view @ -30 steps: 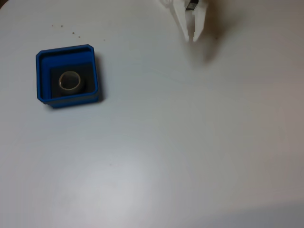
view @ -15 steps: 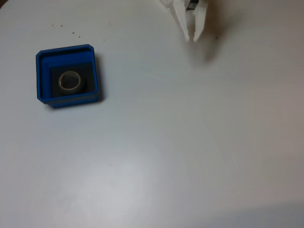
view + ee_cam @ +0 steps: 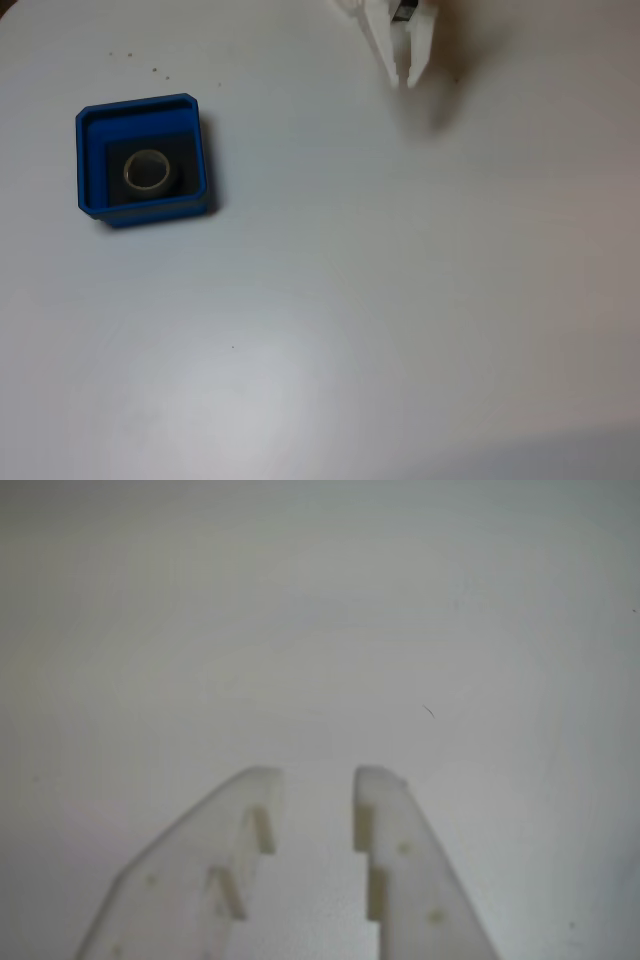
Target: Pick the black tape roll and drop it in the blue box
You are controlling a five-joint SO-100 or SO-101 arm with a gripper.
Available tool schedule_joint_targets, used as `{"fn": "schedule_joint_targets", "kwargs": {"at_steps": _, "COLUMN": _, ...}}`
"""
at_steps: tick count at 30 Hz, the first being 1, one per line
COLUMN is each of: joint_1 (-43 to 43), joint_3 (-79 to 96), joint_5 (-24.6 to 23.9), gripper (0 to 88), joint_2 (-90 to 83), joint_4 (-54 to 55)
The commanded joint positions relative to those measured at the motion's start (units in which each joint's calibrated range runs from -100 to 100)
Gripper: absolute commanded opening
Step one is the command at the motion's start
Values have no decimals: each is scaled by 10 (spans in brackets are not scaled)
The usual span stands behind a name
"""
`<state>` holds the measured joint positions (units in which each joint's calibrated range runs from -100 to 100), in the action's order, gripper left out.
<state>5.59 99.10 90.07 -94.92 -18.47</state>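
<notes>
The white two-finger gripper (image 3: pixel 317 776) holds nothing: in the wrist view its fingertips stand a narrow gap apart with bare table (image 3: pixel 320 610) showing between them, touching no object. In the fixed view the gripper (image 3: pixel 409 80) reaches in from about 1 o'clock at the top edge, tips pointing down toward 6 o'clock over the white table (image 3: pixel 400 300). Well apart, toward 9 o'clock, sits the blue box (image 3: pixel 88 160). The black tape roll (image 3: pixel 149 171) lies flat inside it on the dark floor, near the middle, its pale core facing up
</notes>
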Motion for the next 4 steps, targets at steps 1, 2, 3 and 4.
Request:
{"fn": "schedule_joint_targets", "kwargs": {"at_steps": 1, "joint_1": 0, "joint_3": 8, "joint_5": 4, "gripper": 6, "joint_2": -42, "joint_4": 13}}
{"fn": "schedule_joint_targets", "kwargs": {"at_steps": 2, "joint_1": 0, "joint_3": 8, "joint_5": 4, "gripper": 6, "joint_2": -42, "joint_4": 13}}
{"fn": "schedule_joint_targets", "kwargs": {"at_steps": 3, "joint_1": 0, "joint_3": 8, "joint_5": 4, "gripper": 6, "joint_2": -42, "joint_4": 13}}
{"fn": "schedule_joint_targets", "kwargs": {"at_steps": 4, "joint_1": 0, "joint_3": 8, "joint_5": 4, "gripper": 6, "joint_2": -42, "joint_4": 13}}
